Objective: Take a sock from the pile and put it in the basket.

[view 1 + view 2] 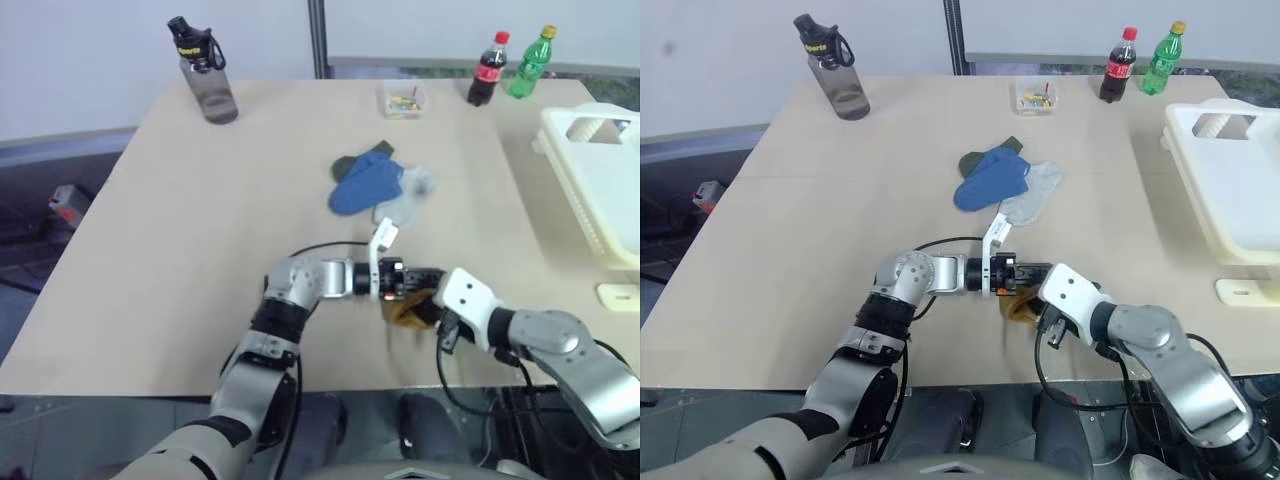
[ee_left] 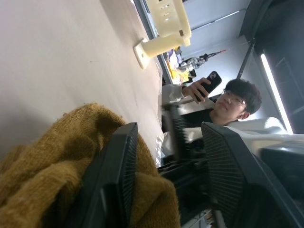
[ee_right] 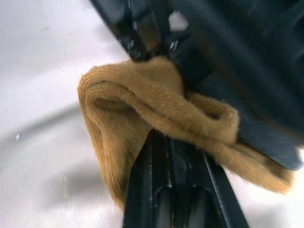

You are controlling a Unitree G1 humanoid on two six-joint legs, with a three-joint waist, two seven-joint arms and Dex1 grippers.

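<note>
A mustard-yellow sock hangs above the table's near edge, between my two grippers. My left gripper points level toward the right and stands open. In the left wrist view the sock is draped over one of its fingers, and no cloth spans the gap between the two. My right gripper comes in from the right and is pressed against the sock. The pile, with blue, pale grey and dark green socks, lies mid-table. The cream-white basket stands at the right edge.
At the back of the table stand a grey water bottle, a small clear box, a cola bottle and a green bottle. A small cream piece lies below the basket. A person holding a phone sits beyond the table.
</note>
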